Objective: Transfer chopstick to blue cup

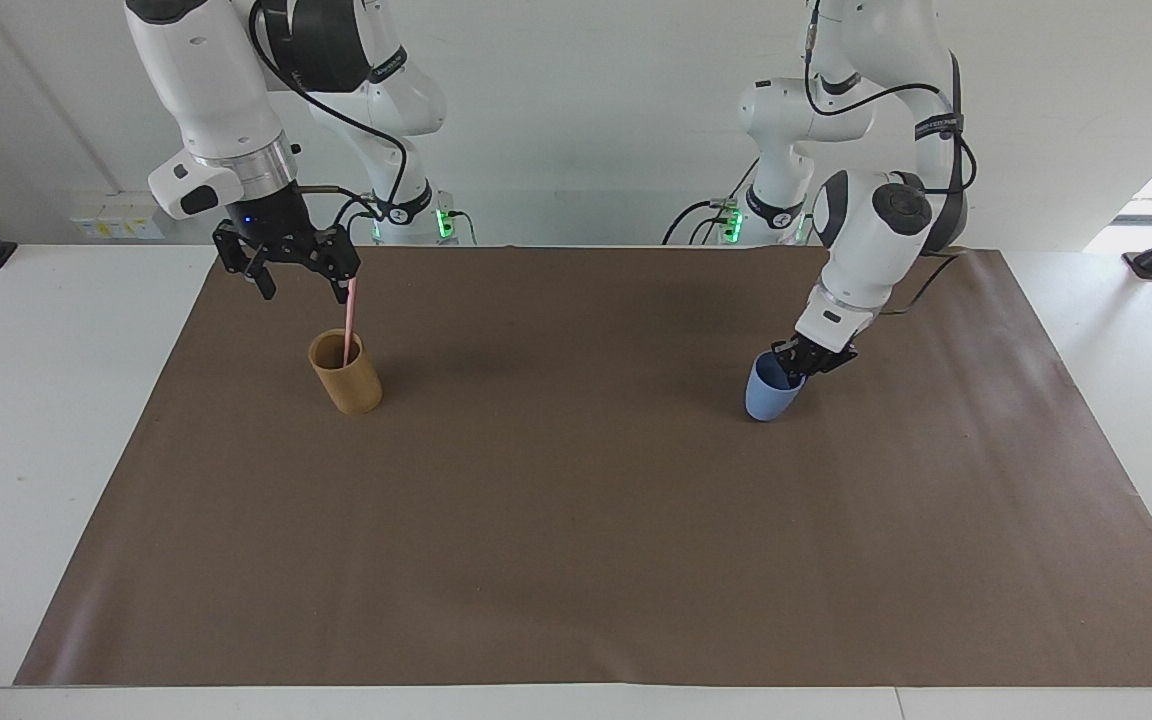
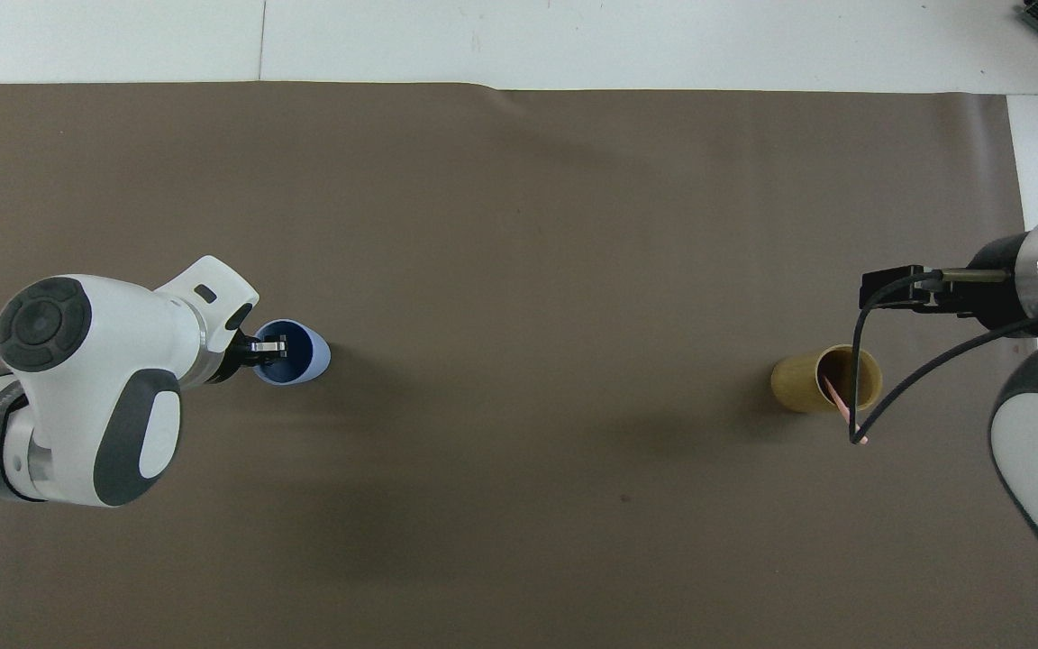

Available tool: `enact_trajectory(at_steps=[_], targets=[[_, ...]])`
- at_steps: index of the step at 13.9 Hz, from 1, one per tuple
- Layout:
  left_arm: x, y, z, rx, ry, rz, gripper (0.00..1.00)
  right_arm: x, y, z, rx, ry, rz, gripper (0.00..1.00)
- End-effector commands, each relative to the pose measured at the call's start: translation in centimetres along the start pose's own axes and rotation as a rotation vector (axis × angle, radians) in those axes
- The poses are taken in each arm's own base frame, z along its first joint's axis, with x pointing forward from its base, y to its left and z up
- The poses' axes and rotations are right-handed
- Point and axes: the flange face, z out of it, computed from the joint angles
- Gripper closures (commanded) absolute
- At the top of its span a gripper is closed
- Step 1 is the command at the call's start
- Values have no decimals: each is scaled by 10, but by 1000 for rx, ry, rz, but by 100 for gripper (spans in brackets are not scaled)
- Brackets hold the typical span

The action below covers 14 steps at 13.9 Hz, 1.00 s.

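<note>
White arms, grey joint caps, black cables.

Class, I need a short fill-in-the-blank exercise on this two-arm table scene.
1. The pink chopstick stands in the ____ cup.
2. The left tool is shut on the rim of the ____ cup.
3. The blue cup stands toward the ____ arm's end of the table.

Missing words: tan; blue; left

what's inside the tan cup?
One pink chopstick stands in the tan cup, top sticking out under the right claw. Its lower end and the cup's bottom are hidden by the wall.
</note>
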Motion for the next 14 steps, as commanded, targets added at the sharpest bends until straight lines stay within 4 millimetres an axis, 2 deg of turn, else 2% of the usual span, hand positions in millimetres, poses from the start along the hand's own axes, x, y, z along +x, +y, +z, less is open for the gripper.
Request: enact_trajectory(at_steps=[1, 3, 4, 6, 7, 10, 12, 14], targets=[[12, 23, -22, -4, -8, 26, 100, -23, 9, 27, 9, -2, 7, 0], [4, 57, -24, 30, -11, 56, 100, -34, 12, 32, 3, -17, 9, 0], [-1, 75, -25, 50, -2, 72, 100, -39, 19, 37, -1, -24, 25, 0], [-11, 113, -31, 43, 10, 105, 100, -53, 28, 57, -11, -70, 38, 0], [-14, 132, -35, 35, 18, 126, 100, -62, 28, 58, -13, -73, 41, 0], [-32, 195, -17, 39, -12, 139, 100, -87, 26, 80, -19, -86, 46, 0], [-44, 220, -3, 39, -23, 160, 100, -98, 25, 96, -23, -118, 17, 0], [-47, 226, 5, 38, -24, 167, 100, -103, 25, 98, -25, -129, 0, 0]])
